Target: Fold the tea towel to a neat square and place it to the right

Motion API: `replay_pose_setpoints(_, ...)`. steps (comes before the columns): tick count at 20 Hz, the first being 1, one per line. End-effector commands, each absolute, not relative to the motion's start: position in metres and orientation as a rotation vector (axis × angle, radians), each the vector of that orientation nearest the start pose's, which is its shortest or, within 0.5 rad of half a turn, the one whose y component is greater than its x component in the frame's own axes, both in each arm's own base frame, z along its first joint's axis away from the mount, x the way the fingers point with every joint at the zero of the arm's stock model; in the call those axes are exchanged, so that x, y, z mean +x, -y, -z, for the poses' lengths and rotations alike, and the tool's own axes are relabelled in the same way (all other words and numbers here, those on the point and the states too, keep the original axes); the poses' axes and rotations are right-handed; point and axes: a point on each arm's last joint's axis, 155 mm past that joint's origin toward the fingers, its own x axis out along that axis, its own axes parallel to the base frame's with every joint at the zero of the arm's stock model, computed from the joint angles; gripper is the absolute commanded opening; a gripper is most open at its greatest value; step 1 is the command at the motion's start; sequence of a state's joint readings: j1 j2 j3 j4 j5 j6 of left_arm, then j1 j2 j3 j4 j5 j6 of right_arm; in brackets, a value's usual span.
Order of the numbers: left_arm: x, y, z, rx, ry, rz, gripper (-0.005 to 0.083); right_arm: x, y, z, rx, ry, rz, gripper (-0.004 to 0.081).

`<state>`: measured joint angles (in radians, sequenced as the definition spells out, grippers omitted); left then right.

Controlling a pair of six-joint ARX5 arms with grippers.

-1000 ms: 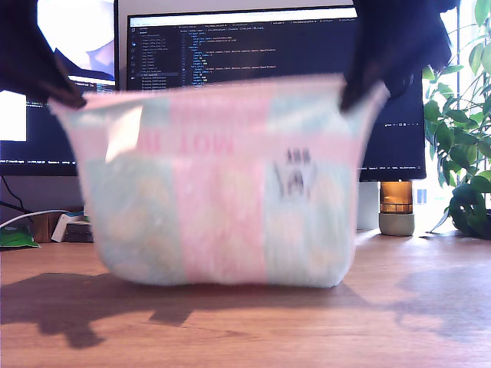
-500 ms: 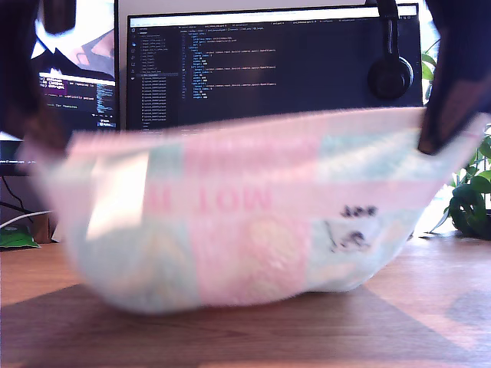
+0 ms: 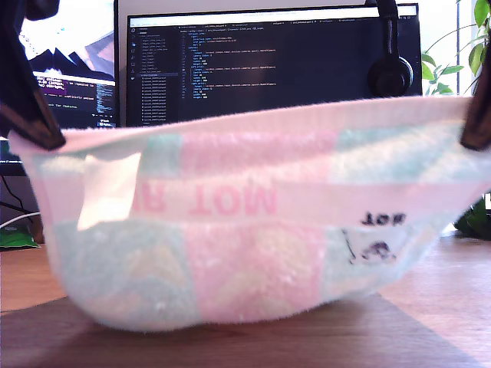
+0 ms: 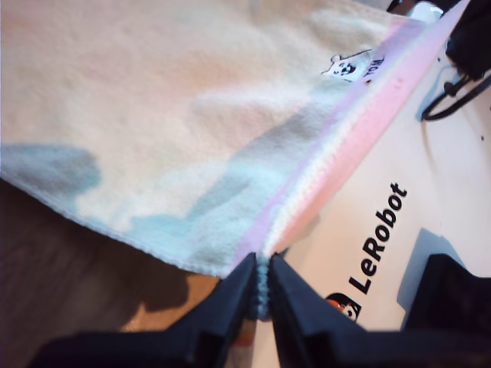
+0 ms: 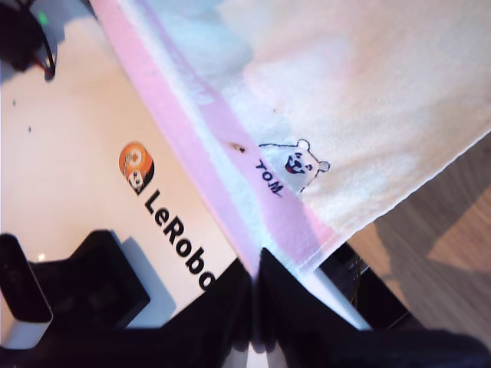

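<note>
A tea towel (image 3: 245, 253) hangs stretched across the middle of the exterior view, filling it almost from edge to edge. It is held up by its two top corners, and its sagging belly rests on or just above the wooden desk (image 3: 430, 330).

At the upper left of that view, the first gripper (image 3: 37, 132) is pinched tight on one top corner. Its wrist view shows the jaws closed with only the hem's edge between them.

The cloth looks thick, fluffy and light, white with pale pink and mint patches. It is fully limp, bowing between the grips and bulging at the bottom. It would likely slump wherever it is let go, so corners and hems are the sound places to hold.

A small bear label (image 3: 372, 249) sits at the lower right of the cloth.

At the right edge, the second gripper (image 3: 476, 130) is clamped on the other top corner, its jaws closed flat on the pink hem in its wrist view.

Behind the towel stand a monitor (image 3: 268, 69) with headphones (image 3: 390, 73) hung on it, and a plant (image 3: 469, 61) at the far right. Bare desk shows in the lower right, likely room enough to lay the towel down, though the plant crowds the back of that side.
</note>
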<state>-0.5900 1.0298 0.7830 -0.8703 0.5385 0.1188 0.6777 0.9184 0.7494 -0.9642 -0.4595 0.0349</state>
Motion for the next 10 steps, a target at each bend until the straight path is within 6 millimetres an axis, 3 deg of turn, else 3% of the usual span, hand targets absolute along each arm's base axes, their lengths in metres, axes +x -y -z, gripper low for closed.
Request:
replay_pose_setpoints(1,0.133,0.202,-0.108,0.133,-1.182,1.044,-0.0023,0.102,-0.19,-0.11,-0.111,-1.261,-0.965,-0.0012)
replay_pose_setpoints(5,0.109,0.206,-0.081,0.114,-1.262,1.078,-0.0024,0.085,-0.186,-0.104,-0.111,-1.349,-0.948,-0.0012)
replay_pose_setpoints(10,0.098,0.215,-0.082,0.109,-1.276,1.11,-0.0024,0.072,-0.18,-0.102,-0.091,-1.427,-0.933,-0.0012)
